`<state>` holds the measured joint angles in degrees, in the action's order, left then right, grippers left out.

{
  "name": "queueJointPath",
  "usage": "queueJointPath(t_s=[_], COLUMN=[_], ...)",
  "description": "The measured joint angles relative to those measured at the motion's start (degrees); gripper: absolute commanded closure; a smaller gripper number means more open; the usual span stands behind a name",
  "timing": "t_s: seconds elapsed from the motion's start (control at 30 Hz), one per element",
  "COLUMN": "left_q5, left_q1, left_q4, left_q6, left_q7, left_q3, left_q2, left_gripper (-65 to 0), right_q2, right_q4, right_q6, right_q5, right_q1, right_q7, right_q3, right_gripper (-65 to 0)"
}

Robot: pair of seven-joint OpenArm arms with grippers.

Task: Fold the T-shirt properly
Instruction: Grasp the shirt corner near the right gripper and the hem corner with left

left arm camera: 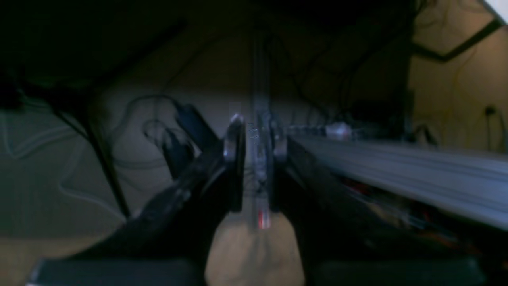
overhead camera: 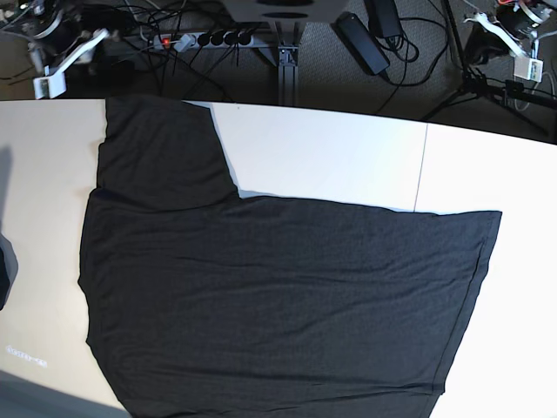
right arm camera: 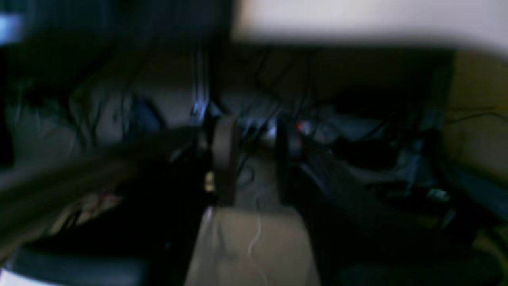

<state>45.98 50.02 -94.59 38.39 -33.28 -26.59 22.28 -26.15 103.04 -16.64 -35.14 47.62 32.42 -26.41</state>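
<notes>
Here, T-shirt: plain dark side up, spread flat across the white desk, one sleeve reaching toward 11 o'clock, hem toward 3 o'clock.
Left end effector: jaws slightly apart with nothing between them, off the shirt.
Right end effector: blurred, jaws parted, gripping nothing.
Floor past 12 o'clock: cables and a power strip.

T-shirt's other sleeve perhaps cropped below
</notes>
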Motion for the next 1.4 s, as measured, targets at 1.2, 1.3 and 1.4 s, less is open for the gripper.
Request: queueJointPath(t_s=[1.2, 1.3, 1.4], left_q5=[2.84, 5.46, 6.23], left_q1=[0.66, 0.17, -1.77], left_q4=[-4.2, -4.52, -4.52], left_q6=[-0.2, -0.22, -0.26], left_q7=[-1.42, -2.75, -3.67], left_q3=[-4.42, -7.45, -9.88], left_q2=[9.22, 11.13, 13.81], left_gripper=[-30.6, -30.6, -30.6], right_q2=[11.23, 11.74, 11.91], right_q4=[-13.27, -13.27, -13.2], right_q6=[-3.52, -3.69, -3.72], right_q5=[-6.86, -6.8, -6.05], right_q1=[-20.52, -20.55, -20.55], right_q7=[-0.7, -0.66, -0.7], right_q3=[7.43, 7.43, 7.45], right_gripper=[-29.1, -29.1, -29.1])
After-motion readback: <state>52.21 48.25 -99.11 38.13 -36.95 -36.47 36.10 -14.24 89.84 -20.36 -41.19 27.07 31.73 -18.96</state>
